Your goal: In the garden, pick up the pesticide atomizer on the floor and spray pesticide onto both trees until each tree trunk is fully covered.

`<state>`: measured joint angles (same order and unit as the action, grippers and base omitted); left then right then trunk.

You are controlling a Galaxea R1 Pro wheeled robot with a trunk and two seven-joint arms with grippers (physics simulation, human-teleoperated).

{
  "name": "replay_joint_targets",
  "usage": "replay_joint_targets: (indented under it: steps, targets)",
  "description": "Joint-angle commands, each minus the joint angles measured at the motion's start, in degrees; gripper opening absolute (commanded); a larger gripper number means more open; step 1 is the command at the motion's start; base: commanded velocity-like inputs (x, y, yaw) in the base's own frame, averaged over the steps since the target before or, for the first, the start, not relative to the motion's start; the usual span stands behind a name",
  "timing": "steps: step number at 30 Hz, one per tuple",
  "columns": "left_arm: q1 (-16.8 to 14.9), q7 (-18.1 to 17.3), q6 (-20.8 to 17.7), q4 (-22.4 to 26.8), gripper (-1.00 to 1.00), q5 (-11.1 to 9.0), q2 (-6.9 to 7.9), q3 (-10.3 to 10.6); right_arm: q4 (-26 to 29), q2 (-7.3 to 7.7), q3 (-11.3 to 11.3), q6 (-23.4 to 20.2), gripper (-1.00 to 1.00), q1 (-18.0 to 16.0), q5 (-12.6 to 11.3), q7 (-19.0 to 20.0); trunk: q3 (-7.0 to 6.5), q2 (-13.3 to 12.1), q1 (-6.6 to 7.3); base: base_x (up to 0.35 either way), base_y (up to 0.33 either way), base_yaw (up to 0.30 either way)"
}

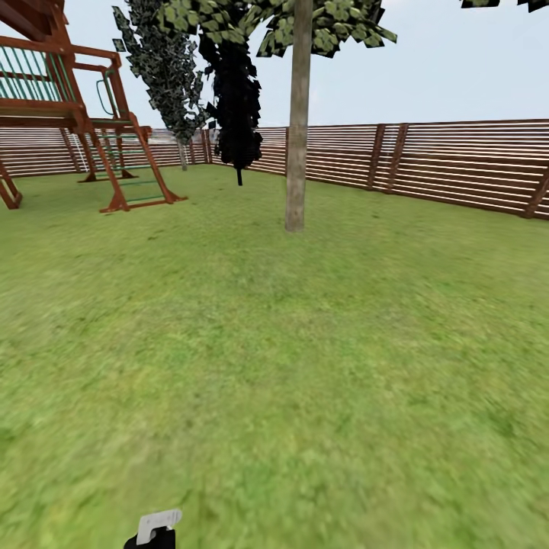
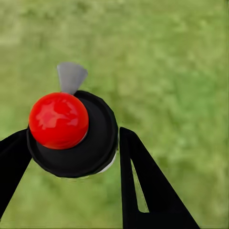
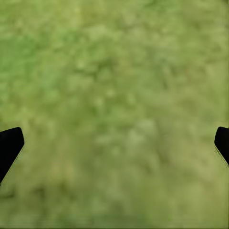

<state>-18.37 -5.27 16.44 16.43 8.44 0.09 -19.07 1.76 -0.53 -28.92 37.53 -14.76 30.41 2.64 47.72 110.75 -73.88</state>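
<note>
Grass lawn (image 1: 305,366) spreads across the head view, blurry bright green, the floor of the garden. Brown horizontal-slat fence (image 1: 457,164) rings the far side. Wooden play structure (image 1: 69,114) with a ladder and green rungs stands on the grass at far left. Tall tree (image 1: 296,30) ahead of centre, leafy crown high up; its tree trunk (image 1: 297,137) is straight, bare, mottled grey-beige, rooted in the grass well in front of the fence. Two darker, leafier trees stand further back near the fence, one almost black (image 1: 235,99), one grey-green (image 1: 164,61).

Pesticide atomizer (image 2: 71,133): in the left wrist view it sits between the jaws of the left gripper (image 2: 71,157), black round cap with a shiny red ball on top and a grey nozzle tab poking out past it. Jaws clamped on its cap, one black finger (image 2: 143,186) pressed against the rim. In the head view its white-grey tip (image 1: 158,522) shows at the bottom edge, over grass, far from the trunk.

Right gripper (image 3: 114,143): jaws wide apart, nothing between them, black fingertips (image 3: 9,143) at the picture's edges, grass beyond.
</note>
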Motion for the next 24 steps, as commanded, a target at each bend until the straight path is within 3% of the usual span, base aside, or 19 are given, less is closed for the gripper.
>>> replay_joint_targets:
  steps: [1, 24]
  targets:
    - [0.0, 0.0, 0.0, 0.0, -1.0, 0.0, 0.0, 0.0, 0.0, 0.0, 0.0, 0.0, 1.0, 0.0, 0.0, 0.0, 0.0, 0.0, 0.0, 0.34, 0.0, 0.0]
    - [0.0, 0.0, 0.0, -0.1, -1.0, 0.0, 0.0, -0.1, 0.0, 0.0, 0.0, 0.0, 1.0, 0.0, 0.0, 0.0, 0.0, 0.0, 0.0, 0.34, 0.0, 0.0]
